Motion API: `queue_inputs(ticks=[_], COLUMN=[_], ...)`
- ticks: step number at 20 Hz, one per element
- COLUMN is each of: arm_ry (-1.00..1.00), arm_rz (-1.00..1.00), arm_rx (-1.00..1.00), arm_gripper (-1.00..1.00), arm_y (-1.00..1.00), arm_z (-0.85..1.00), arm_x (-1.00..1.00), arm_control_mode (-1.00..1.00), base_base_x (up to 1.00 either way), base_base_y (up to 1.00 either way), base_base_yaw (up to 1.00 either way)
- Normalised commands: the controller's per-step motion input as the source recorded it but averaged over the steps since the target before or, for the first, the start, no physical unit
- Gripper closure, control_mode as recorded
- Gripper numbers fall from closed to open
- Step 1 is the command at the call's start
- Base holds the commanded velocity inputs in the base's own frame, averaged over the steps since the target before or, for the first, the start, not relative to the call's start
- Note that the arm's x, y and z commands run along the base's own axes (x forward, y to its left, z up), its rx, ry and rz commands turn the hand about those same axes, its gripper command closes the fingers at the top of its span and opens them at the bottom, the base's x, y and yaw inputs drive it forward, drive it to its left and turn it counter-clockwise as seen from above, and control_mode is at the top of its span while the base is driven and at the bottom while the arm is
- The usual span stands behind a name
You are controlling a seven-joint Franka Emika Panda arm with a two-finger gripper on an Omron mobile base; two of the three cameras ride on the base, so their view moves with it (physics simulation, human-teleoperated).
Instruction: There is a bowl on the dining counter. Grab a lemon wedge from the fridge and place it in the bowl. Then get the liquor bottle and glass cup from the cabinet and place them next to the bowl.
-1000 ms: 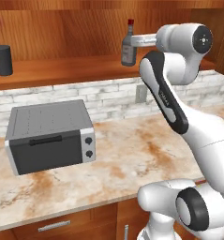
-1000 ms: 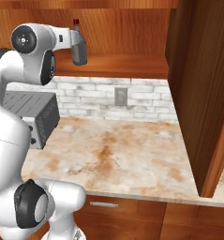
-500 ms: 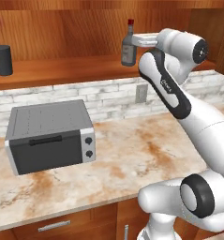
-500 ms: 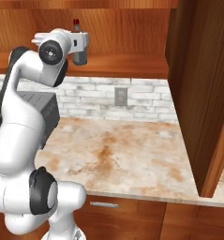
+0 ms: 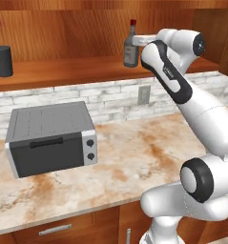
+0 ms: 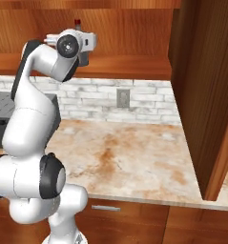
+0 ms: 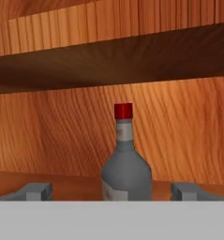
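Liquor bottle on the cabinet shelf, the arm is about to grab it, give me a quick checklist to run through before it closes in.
1. Tool open: ok, the fingers stand wide apart on either side.
2. Liquor bottle centred between the fingers: ok in the hand view.
3. Bottle upright on the shelf, red cap on: ok.
4. Fingers far enough forward to close on the body: cannot tell; in the left base view the tool looks just short of the bottle.
5. Nothing crowding the bottle: ok, the glass cup stands far along the shelf.
6. Headroom under the board above: ok, a gap shows over the cap.
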Motion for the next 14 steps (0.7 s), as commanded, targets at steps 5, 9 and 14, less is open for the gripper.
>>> queue_inputs(ticks=[5,9,14], arm_ry=[0.11,0.0,0.02], arm_rz=[0.0,-0.01,-0.23], arm_rx=[0.0,0.0,-0.01], arm_gripper=[-1.0,-1.0,-1.0], arm_y=[0.0,0.0,0.18], arm_z=[0.13,0.0,0.01], arm_x=[0.21,0.02,0.25], arm_control_mode=[-1.0,-1.0,-1.0], base_base_x=[0.0,0.0,0.0], base_base_y=[0.0,0.0,0.0], base_base_yaw=[0.0,0.0,0.0])
